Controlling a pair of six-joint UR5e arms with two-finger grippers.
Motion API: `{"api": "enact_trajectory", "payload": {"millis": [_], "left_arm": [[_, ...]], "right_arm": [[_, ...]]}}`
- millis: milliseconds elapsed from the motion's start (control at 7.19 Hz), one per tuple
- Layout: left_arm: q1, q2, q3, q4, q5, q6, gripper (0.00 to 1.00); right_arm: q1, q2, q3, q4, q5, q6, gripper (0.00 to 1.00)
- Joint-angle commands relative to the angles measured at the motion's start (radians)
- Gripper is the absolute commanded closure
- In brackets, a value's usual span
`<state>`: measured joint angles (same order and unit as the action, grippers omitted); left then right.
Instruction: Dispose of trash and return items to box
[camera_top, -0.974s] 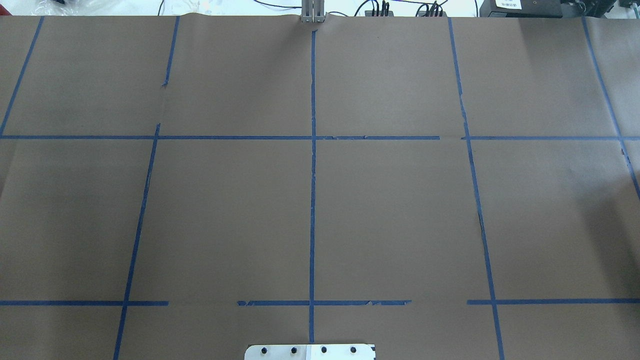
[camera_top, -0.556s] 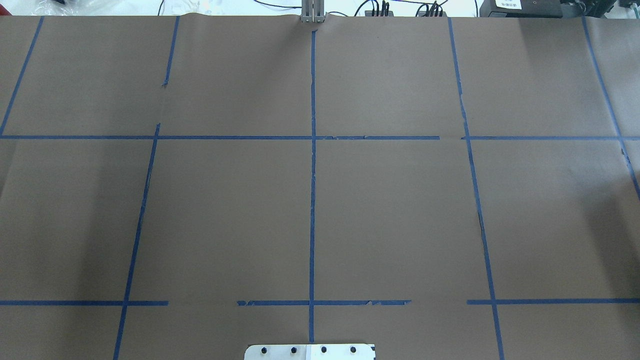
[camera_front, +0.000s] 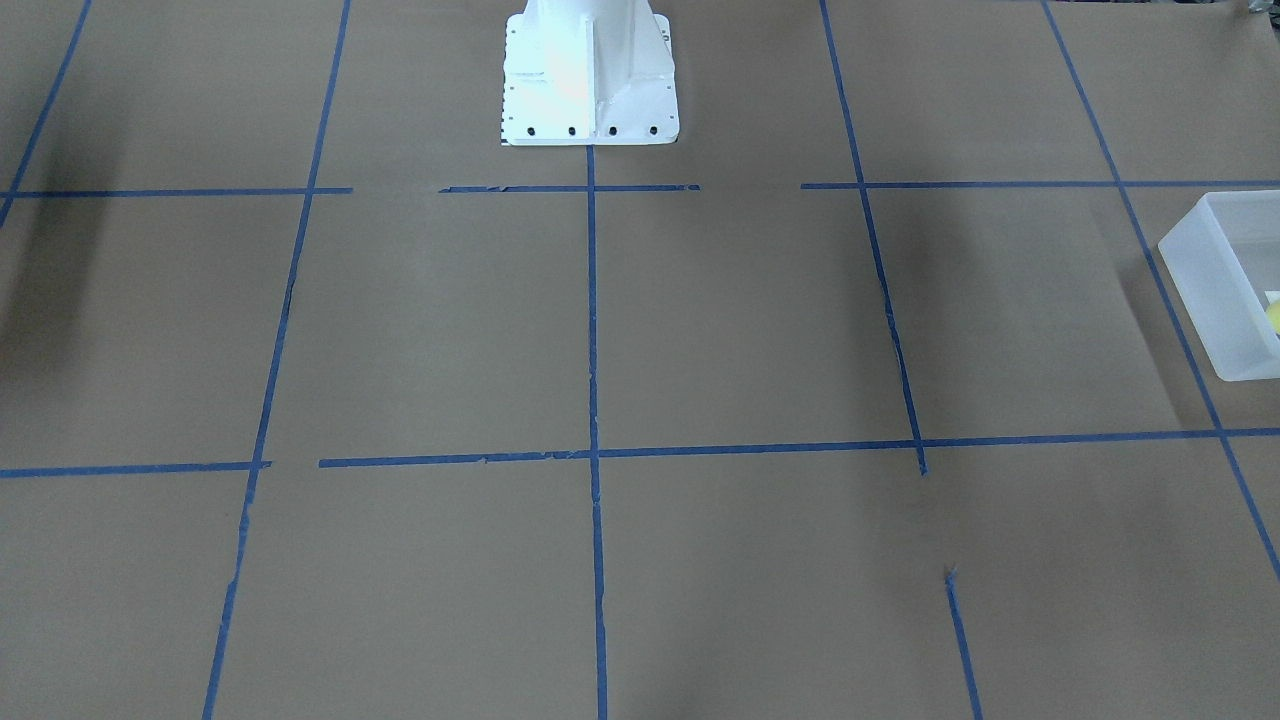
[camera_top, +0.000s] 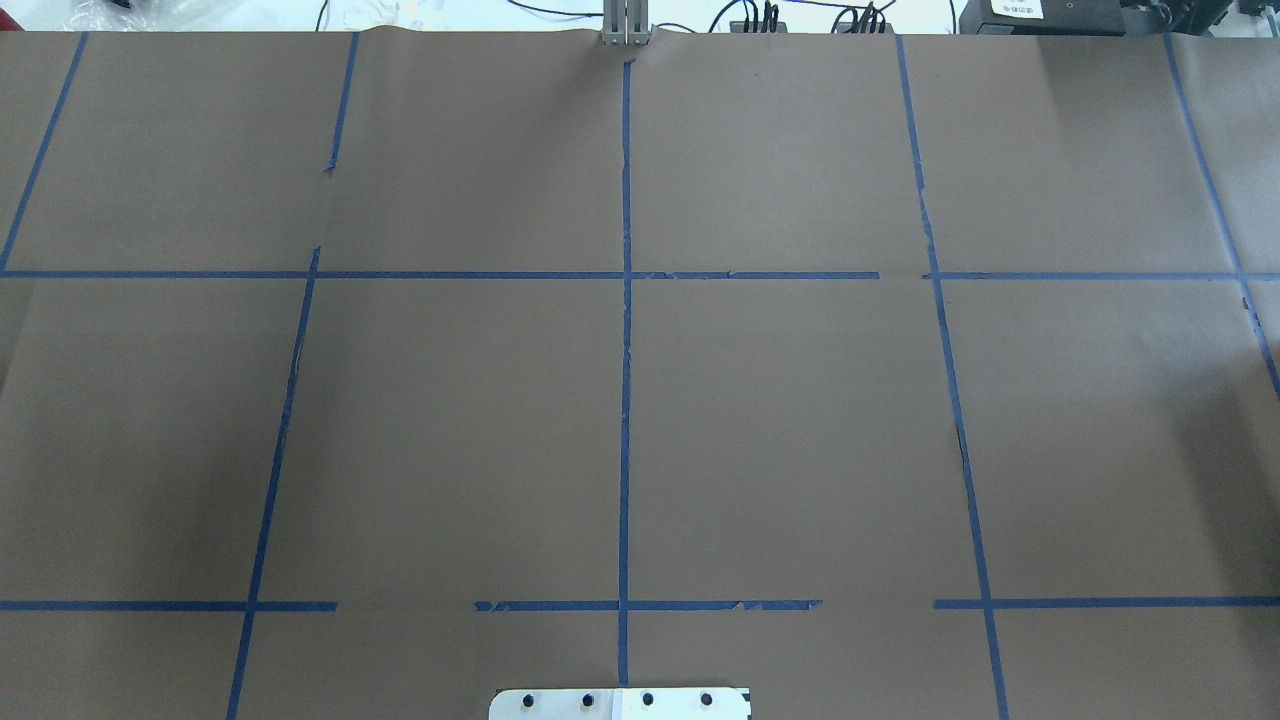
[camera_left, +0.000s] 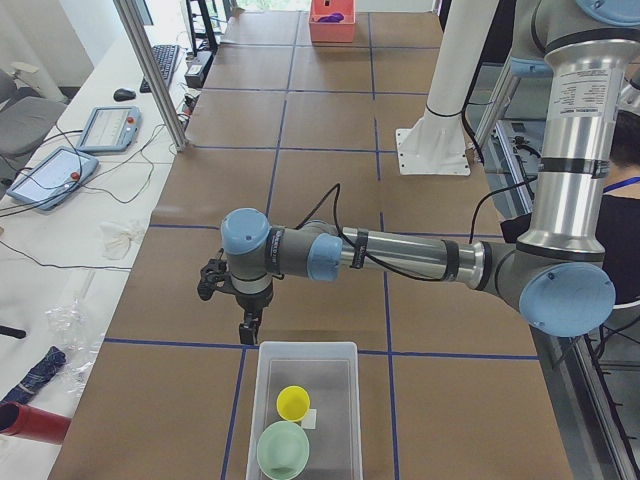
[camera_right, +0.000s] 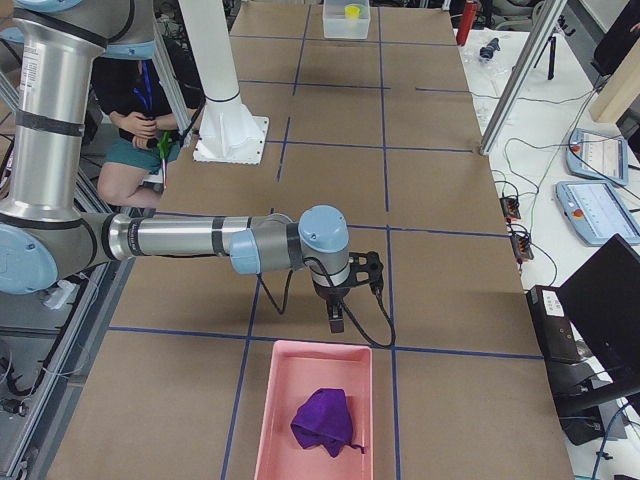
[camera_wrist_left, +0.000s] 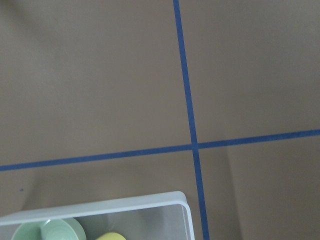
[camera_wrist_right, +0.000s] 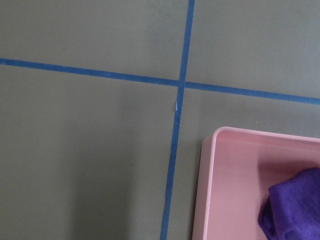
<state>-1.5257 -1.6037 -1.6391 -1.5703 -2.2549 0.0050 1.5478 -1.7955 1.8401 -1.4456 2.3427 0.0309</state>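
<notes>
The translucent white box (camera_left: 340, 420) stands at the table's left end and holds a small yellow cup (camera_left: 293, 402) and a pale green cup (camera_left: 283, 450). The box's corner (camera_wrist_left: 125, 204) shows in the left wrist view with both cups at the bottom edge. The box's wall (camera_front: 1215, 290) also shows in the front view. My left gripper (camera_left: 245, 328) hangs just beyond the box's far end, apart from it. My right gripper (camera_right: 337, 320) hangs just beyond a pink tray (camera_right: 275, 420) that holds a purple cloth (camera_right: 325, 420). I cannot tell whether either gripper is open or shut.
The pink tray's rim (camera_wrist_right: 210, 175) and the purple cloth (camera_wrist_right: 295, 210) fill the right wrist view's lower right. The robot's white base (camera_front: 588, 80) stands mid-table. The brown paper table (camera_top: 450, 420) carries blue tape lines. Tablets and cables lie beyond its far edge.
</notes>
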Motion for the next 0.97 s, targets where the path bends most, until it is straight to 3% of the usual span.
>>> {"api": "enact_trajectory", "payload": {"millis": [0,278,834], "left_arm": [[0.009,0.022,0.008,0.000,-0.003,0.006,0.00],[-0.001,0.129,-0.084,-0.033,-0.005,0.039,0.00],[0.001,0.116,-0.119,-0.016,-0.012,0.049,0.00]], "right_arm": [[0.000,-0.019,-0.012,0.005,0.082,-0.002,0.00],[0.000,-0.019,-0.012,0.005,0.084,-0.002,0.00],[0.000,-0.019,-0.012,0.004,0.075,-0.002,0.00]]}}
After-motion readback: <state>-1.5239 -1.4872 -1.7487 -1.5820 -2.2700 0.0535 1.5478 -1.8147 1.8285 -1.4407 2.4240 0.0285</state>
